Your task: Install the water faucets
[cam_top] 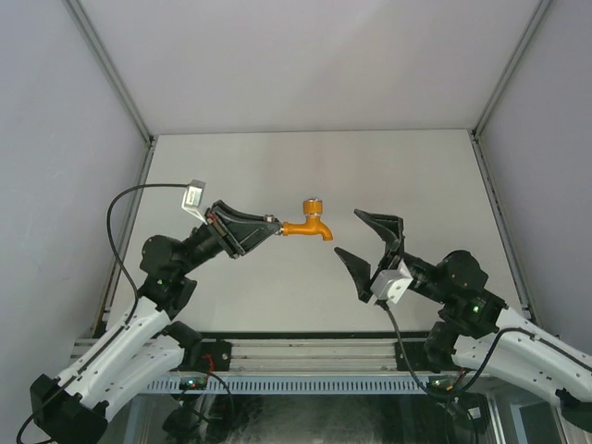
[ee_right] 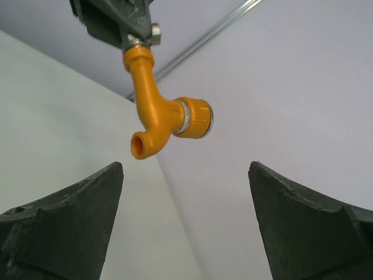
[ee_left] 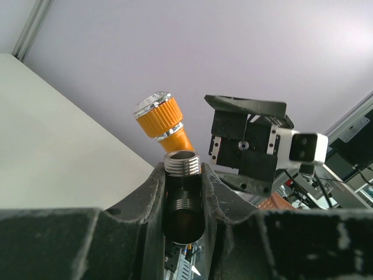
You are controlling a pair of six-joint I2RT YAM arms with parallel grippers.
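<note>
The orange-yellow faucet (cam_top: 308, 225) hangs in the air above the table, joined at its threaded end to a black pipe fitting (ee_left: 182, 165) with silver metal threads. My left gripper (cam_top: 269, 228) is shut on that fitting, with the faucet sticking out past its fingertips. In the left wrist view the faucet's knob (ee_left: 158, 115) shows beyond the fitting. My right gripper (cam_top: 347, 232) is open and empty, just right of the spout and not touching it. In the right wrist view the faucet (ee_right: 156, 119) hangs above and between the spread fingers (ee_right: 76, 210), spout mouth facing the camera.
The white table (cam_top: 314, 166) is enclosed by grey walls and metal frame posts (cam_top: 111, 69). The arms' bases sit on a rail (cam_top: 305, 356) at the near edge. The right arm's white camera block (ee_left: 308, 146) shows in the left wrist view.
</note>
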